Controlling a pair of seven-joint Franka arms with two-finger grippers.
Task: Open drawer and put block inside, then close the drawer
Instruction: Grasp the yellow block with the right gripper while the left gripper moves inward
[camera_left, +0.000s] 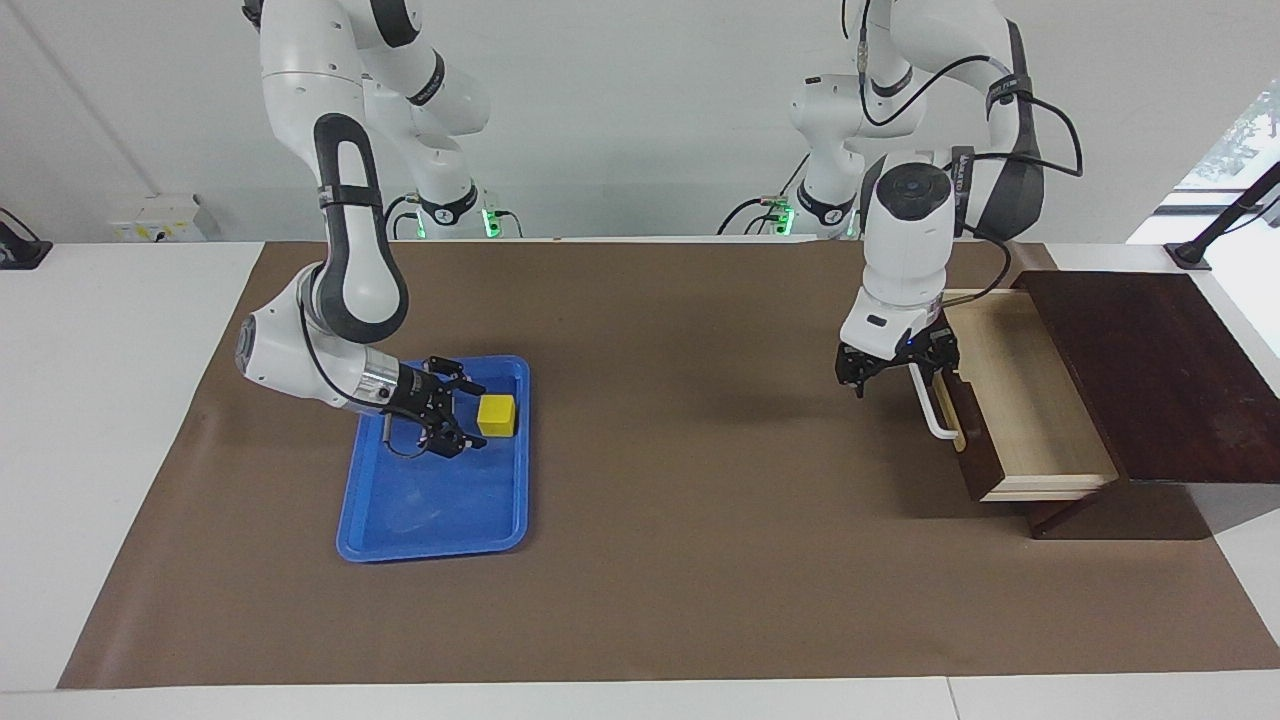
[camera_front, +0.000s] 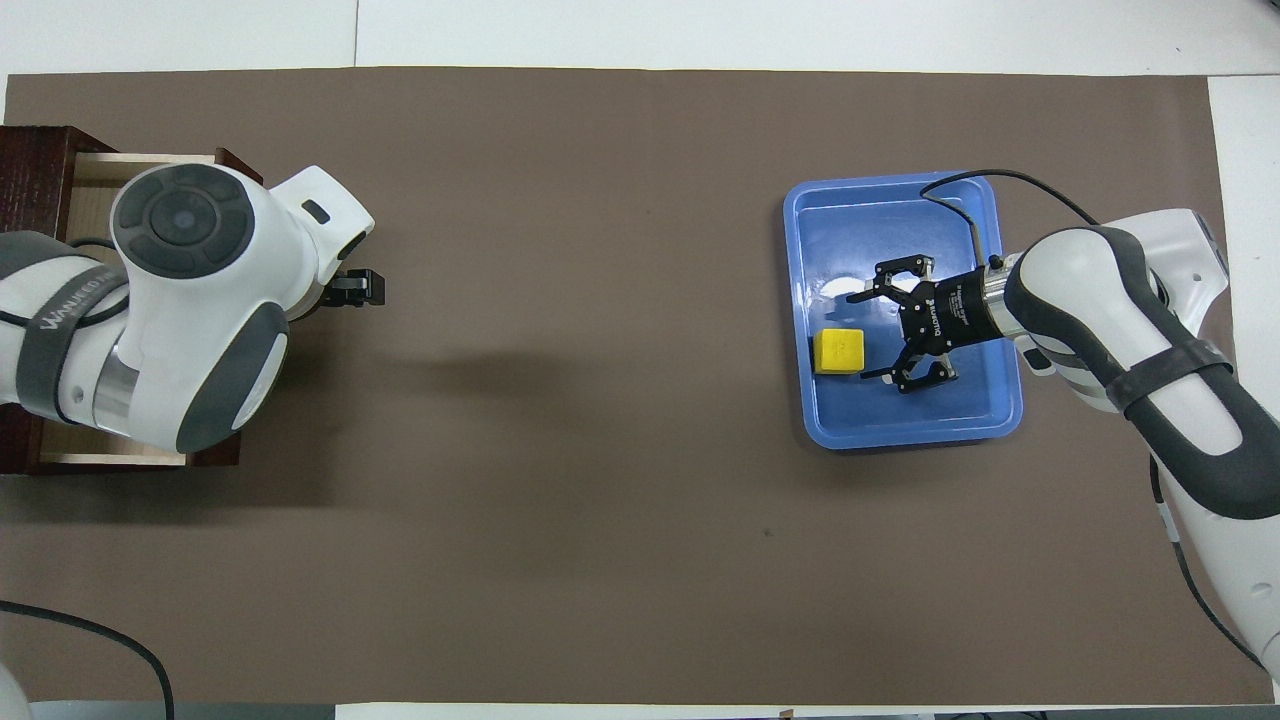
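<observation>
Glossy blue plastic tray (camera_left: 430, 520); matt brown paper mat (camera_left: 680, 560); pale wood drawer (camera_left: 1030, 420) interior.

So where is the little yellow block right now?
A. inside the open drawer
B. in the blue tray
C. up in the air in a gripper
B: the block sits in the blue tray, with the open right gripper beside it, not holding it.

A blue tray (camera_left: 400, 520) (camera_front: 900, 200) lies flat on a brown mat (camera_left: 680, 560) (camera_front: 560, 500), at about nine o'clock of the mat in the facing view. The mat covers most of the white surface (camera_left: 100, 400) (camera_front: 700, 30). A wall socket (camera_left: 155, 218) sits at ten o'clock there.
</observation>
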